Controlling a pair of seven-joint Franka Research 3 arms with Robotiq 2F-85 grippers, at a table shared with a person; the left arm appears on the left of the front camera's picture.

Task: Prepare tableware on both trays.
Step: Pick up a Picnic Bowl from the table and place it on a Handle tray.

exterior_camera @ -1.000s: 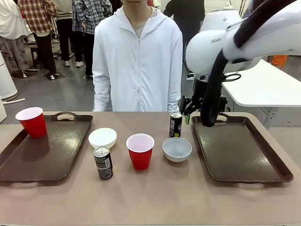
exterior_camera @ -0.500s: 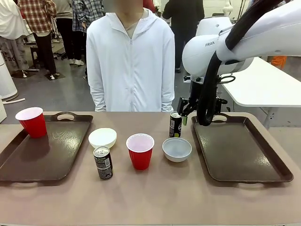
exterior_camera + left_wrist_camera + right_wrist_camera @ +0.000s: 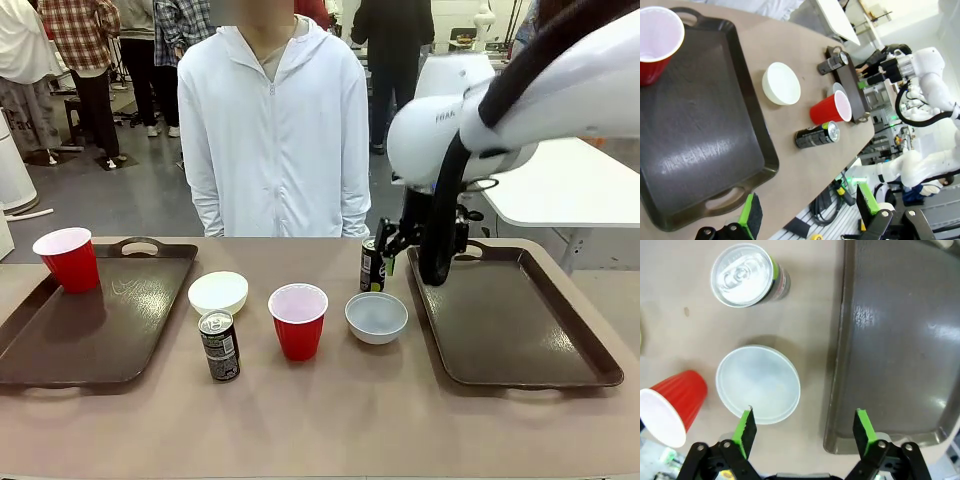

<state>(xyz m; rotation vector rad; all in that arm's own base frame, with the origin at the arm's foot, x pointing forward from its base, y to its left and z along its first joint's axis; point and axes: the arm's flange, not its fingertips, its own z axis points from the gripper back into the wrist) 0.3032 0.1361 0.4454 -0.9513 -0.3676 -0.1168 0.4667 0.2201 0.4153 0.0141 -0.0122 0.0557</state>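
Your right gripper [image 3: 803,411] hangs, jaws apart, over the pale grey bowl [image 3: 758,384] and the rim of the right tray [image 3: 900,340]. Descend here and one finger may hit that rim, or knock the can [image 3: 743,275] nearby. The left gripper [image 3: 807,205], jaws apart too, holds nothing. The brown bench [image 3: 330,420] is smooth; people [image 3: 75,40] crowd the room behind.

A tan tabletop [image 3: 330,430] spans the near scene under even indoor light. Beyond it lies a smooth grey floor [image 3: 140,200], where several people [image 3: 75,60] stand at the far left. A white table [image 3: 570,190] stands at the far right.
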